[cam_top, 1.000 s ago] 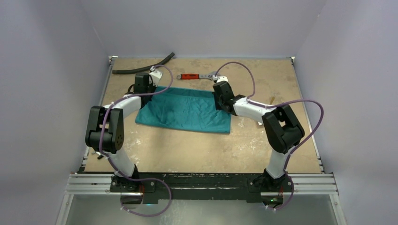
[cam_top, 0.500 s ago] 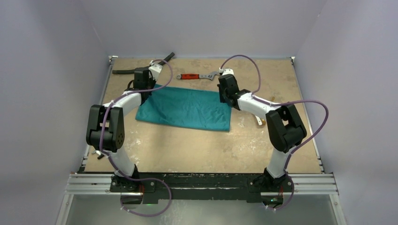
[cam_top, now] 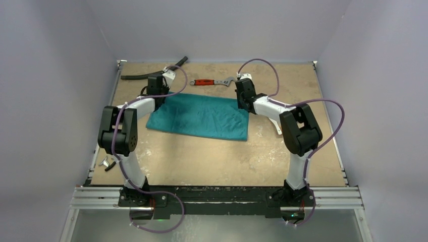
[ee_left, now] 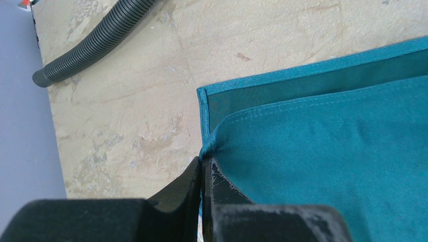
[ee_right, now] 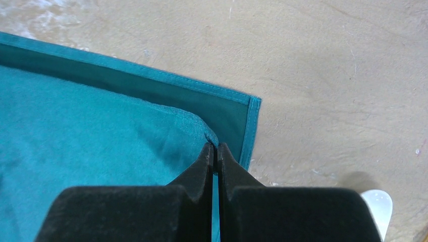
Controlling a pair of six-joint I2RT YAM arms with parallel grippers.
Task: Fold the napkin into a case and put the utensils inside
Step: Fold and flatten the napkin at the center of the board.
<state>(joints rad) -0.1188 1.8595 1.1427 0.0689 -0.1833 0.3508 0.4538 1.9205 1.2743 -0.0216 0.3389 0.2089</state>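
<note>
The teal napkin (cam_top: 199,116) lies folded in two on the table, its top layer a little short of the far hem. My left gripper (cam_top: 159,98) is shut on the top layer's far left corner, seen in the left wrist view (ee_left: 204,160) above the napkin (ee_left: 328,141). My right gripper (cam_top: 244,103) is shut on the top layer's far right corner, seen in the right wrist view (ee_right: 214,147) over the napkin (ee_right: 75,141). The white spoon (cam_top: 277,126) lies right of the napkin, partly under my right arm; its bowl shows in the right wrist view (ee_right: 376,204). The wooden utensil is hidden.
A red-handled wrench (cam_top: 212,81) lies just beyond the napkin's far edge. A black corrugated hose (cam_top: 151,73) lies at the far left, also in the left wrist view (ee_left: 96,43). Small pliers (cam_top: 107,164) lie at the table's left edge.
Both grippers have carried the napkin's top layer away from me toward the far edge. The fold has flattened and the top corners now lie near the far corners.
</note>
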